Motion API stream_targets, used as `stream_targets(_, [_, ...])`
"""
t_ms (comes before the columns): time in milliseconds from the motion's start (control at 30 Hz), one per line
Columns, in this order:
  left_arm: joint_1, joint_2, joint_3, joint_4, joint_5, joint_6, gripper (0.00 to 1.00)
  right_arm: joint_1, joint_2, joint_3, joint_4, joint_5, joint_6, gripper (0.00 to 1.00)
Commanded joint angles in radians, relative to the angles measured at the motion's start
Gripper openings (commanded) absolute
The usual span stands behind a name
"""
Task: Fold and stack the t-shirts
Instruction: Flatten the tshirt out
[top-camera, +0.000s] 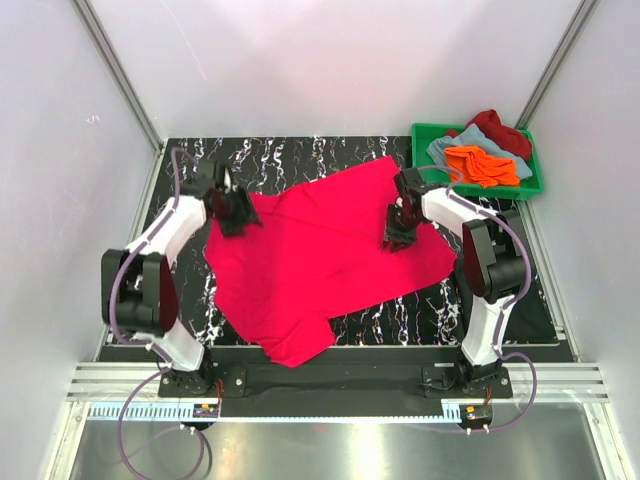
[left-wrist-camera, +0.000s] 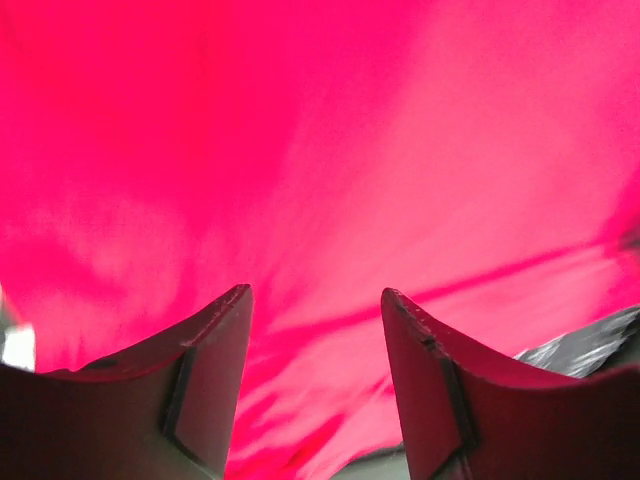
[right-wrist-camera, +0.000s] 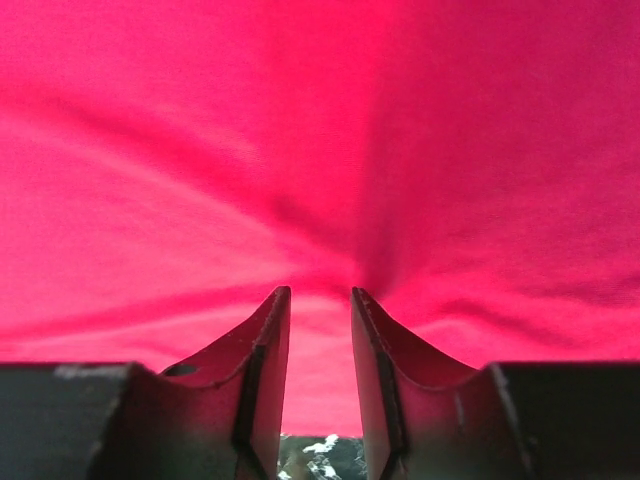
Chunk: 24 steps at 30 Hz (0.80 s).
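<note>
A bright pinkish-red t-shirt (top-camera: 320, 260) lies spread on the black marbled table (top-camera: 500, 300), one corner hanging toward the front edge. My left gripper (top-camera: 235, 212) sits at its upper left edge. In the left wrist view that gripper (left-wrist-camera: 315, 292) is open and the cloth (left-wrist-camera: 330, 150) fills the picture beyond the tips. My right gripper (top-camera: 397, 235) rests on the shirt's right part. Seen from its wrist, the right gripper (right-wrist-camera: 320, 290) stands narrowly open, and creases in the cloth (right-wrist-camera: 300, 130) run together at its tips. An orange (top-camera: 480, 165), a grey-blue (top-camera: 445, 148) and a dark red t-shirt (top-camera: 497, 130) lie bunched in a crate.
The green plastic crate (top-camera: 420, 135) stands at the back right corner of the table. White walls and metal frame posts (top-camera: 120, 80) close in the table on the left, back and right. The arm bases (top-camera: 195, 375) are bolted along the near edge.
</note>
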Motion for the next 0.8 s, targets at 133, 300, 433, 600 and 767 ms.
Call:
stream_targets(133, [0.053, 0.275, 0.197, 0.354, 0.186, -0.152, 0.50, 0.004, -0.133, 0.120, -0.030, -0.136, -0.010, 0.40])
stream_targets(300, [0.051, 0.390, 0.249, 0.430, 0.179, -0.258, 0.47, 0.003, -0.189, 0.111, -0.031, -0.149, -0.034, 0.40])
stream_targets(433, [0.051, 0.430, 0.237, 0.495, 0.157, -0.299, 0.46, 0.001, -0.202, 0.095, -0.028, -0.151, -0.048, 0.41])
stream_targets(600, [0.051, 0.475, 0.252, 0.503, 0.148, -0.312, 0.45, -0.019, -0.215, 0.068, -0.028, -0.160, -0.053, 0.41])
stream_targets(767, [0.053, 0.503, 0.257, 0.504, 0.140, -0.315, 0.42, -0.048, -0.228, 0.040, -0.027, -0.180, -0.051, 0.41])
